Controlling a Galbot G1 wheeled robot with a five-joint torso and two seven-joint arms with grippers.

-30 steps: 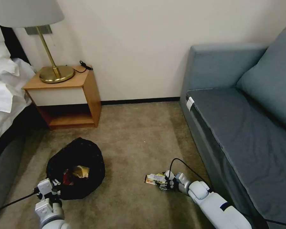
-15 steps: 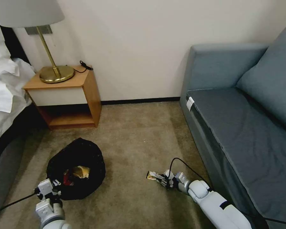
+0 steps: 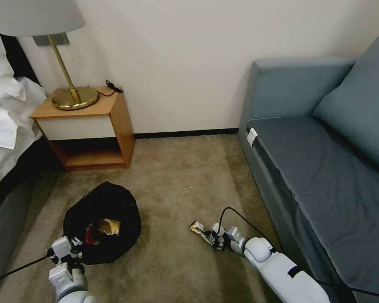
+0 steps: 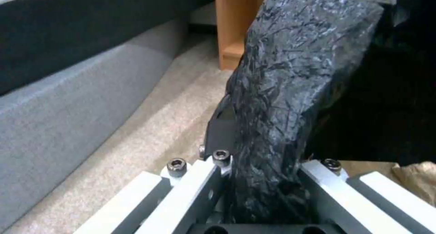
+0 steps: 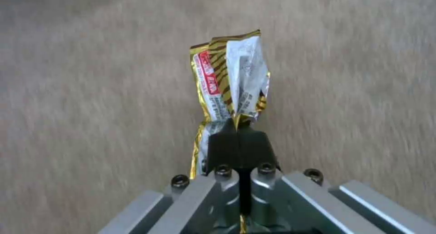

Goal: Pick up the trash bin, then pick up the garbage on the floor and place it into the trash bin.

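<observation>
Since a second ago our right gripper (image 3: 209,238) has carried the snack bar wrapper (image 3: 197,229) a little nearer the trash bin (image 3: 102,227), and the wrapper, which earlier showed its broad printed face, now shows as a narrow gold strip, so the wrist has turned or the foil has folded. Right wrist view: pads pinched together on the wrapper's lower end, gold-and-brown foil (image 5: 229,77) standing up beyond the tips, carpet (image 5: 91,91) blurred behind it, so we judge the arm is moving. Left gripper (image 4: 254,179) is on the bin's near rim as before, clamped on the black bag (image 4: 291,77) draped over it; the bin sits left of the wrapper and well apart from it, in front of the nightstand (image 3: 92,126). Inside the bin we see a tan crumpled wrapper (image 3: 108,226) and something red (image 3: 90,234) beside it. We judge this a transfer in progress: wrapper secured, crossing toward the bin, not yet over its mouth, no release yet.
</observation>
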